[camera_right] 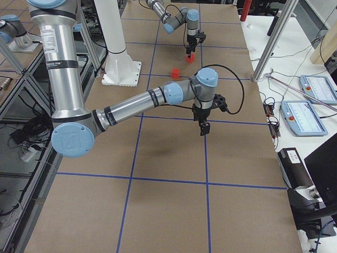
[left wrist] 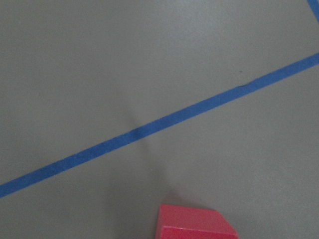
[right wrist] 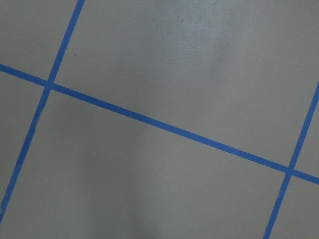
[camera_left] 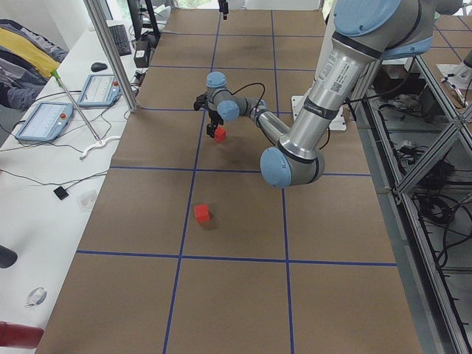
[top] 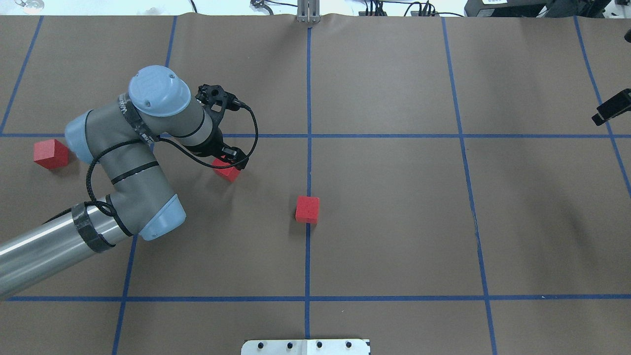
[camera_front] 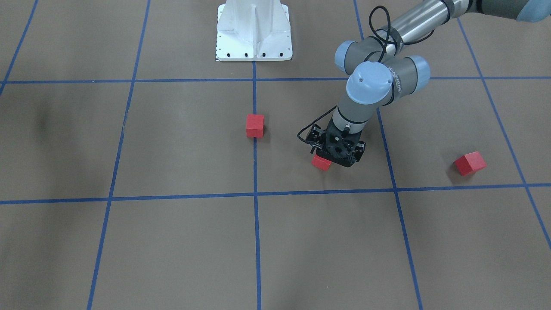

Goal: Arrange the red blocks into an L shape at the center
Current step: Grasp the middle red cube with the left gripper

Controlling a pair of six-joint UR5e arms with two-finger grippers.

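There are three red blocks and a brown taped table. One point(top: 307, 209) point(camera_front: 255, 125) sits on the middle crosswise blue line at the center. One point(top: 51, 153) point(camera_front: 469, 163) lies far out on my left side. My left gripper point(top: 229, 165) point(camera_front: 332, 160) points down and is open over the third block point(top: 226, 172) point(camera_front: 320, 163), left of the center. That block's top shows at the lower edge of the left wrist view point(left wrist: 194, 224). I cannot tell whether it touches the table. My right gripper point(top: 602, 116) point(camera_right: 204, 128) hangs over bare table far to the right, and it is open.
The white robot base point(camera_front: 254, 30) point(top: 305, 346) stands at the table's near middle edge. The left arm's elbow and forearm point(top: 123, 197) reach over the left squares. A metal post point(camera_right: 274, 39) and side benches with teach pendants point(camera_right: 303, 116) border the table's far long side.
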